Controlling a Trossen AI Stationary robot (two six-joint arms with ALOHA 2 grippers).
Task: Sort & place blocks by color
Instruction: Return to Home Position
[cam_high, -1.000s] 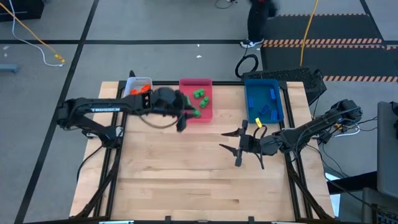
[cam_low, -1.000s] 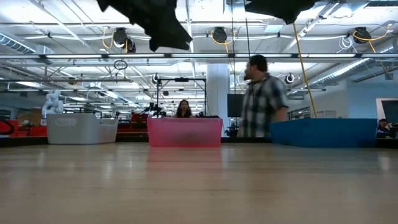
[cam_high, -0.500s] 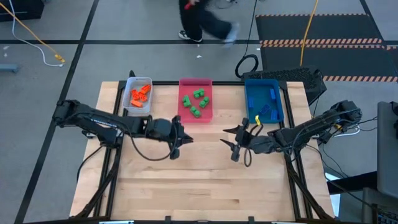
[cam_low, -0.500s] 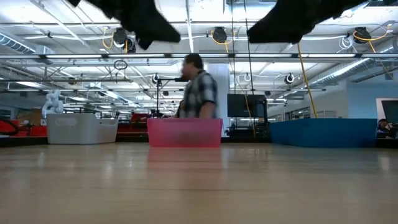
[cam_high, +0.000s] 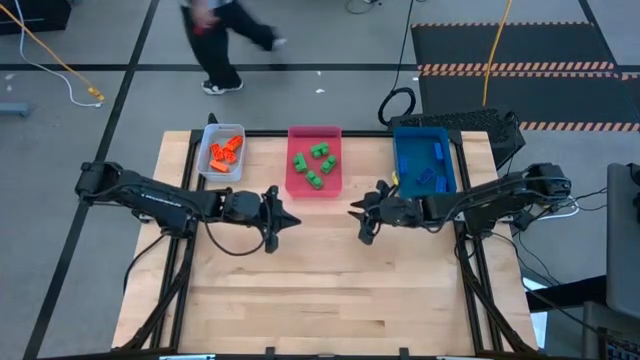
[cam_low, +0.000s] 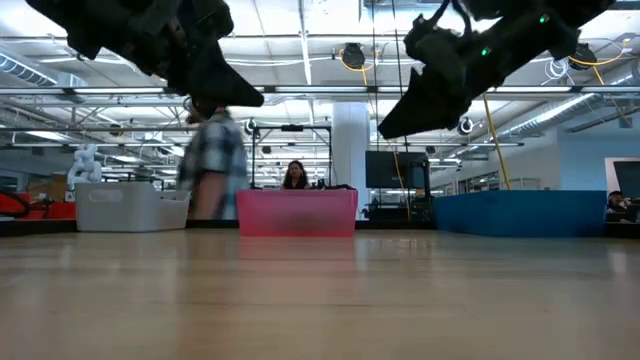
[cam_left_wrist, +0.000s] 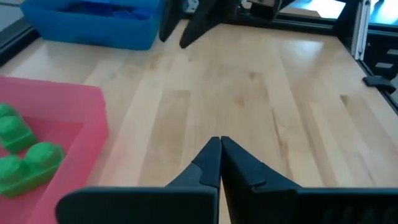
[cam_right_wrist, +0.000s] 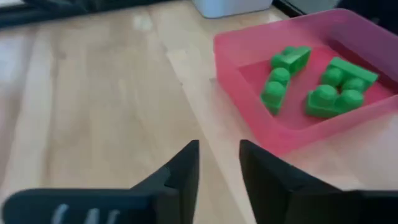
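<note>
From above, the wooden table (cam_high: 320, 290) carries three trays in a row along its far edge. A grey tray (cam_high: 204, 160) has the orange blocks (cam_high: 226, 150) in it, a pink tray (cam_high: 314, 130) holds the green blocks (cam_high: 318, 153), and a blue tray (cam_high: 408, 150) holds the blue blocks (cam_high: 430, 178). The left gripper (cam_high: 288, 219) hangs over bare wood just in front of the pink tray's near left corner. The right gripper (cam_high: 357, 217) faces it from the other side, in front of the gap between the pink and blue trays; the two are near each other but apart. A person (cam_high: 222, 40) is on the floor beyond the table. In the low view both grippers hang well above the tabletop, the left gripper (cam_low: 235, 88) at upper left and the right gripper (cam_low: 400, 115) at upper right, their tips slanting down toward each other. The three trays stand along the far edge, and a blurred person (cam_low: 213, 165) shows behind them, between the grey tray (cam_low: 130, 208) and the pink tray (cam_low: 297, 212). In the left wrist view that arm's own fingers (cam_left_wrist: 205, 165) are pressed together tip to tip with nothing between them. A corner of the pink tray (cam_left_wrist: 74, 96) with green blocks (cam_left_wrist: 28, 165) lies beside them, and the blue tray (cam_left_wrist: 93, 31) and the right gripper show farther off. In the right wrist view that arm's fingers (cam_right_wrist: 183, 171) stand a little apart with a narrow, empty gap. Beyond them sits the pink tray (cam_right_wrist: 280, 140) with its green blocks (cam_right_wrist: 339, 93).
</note>
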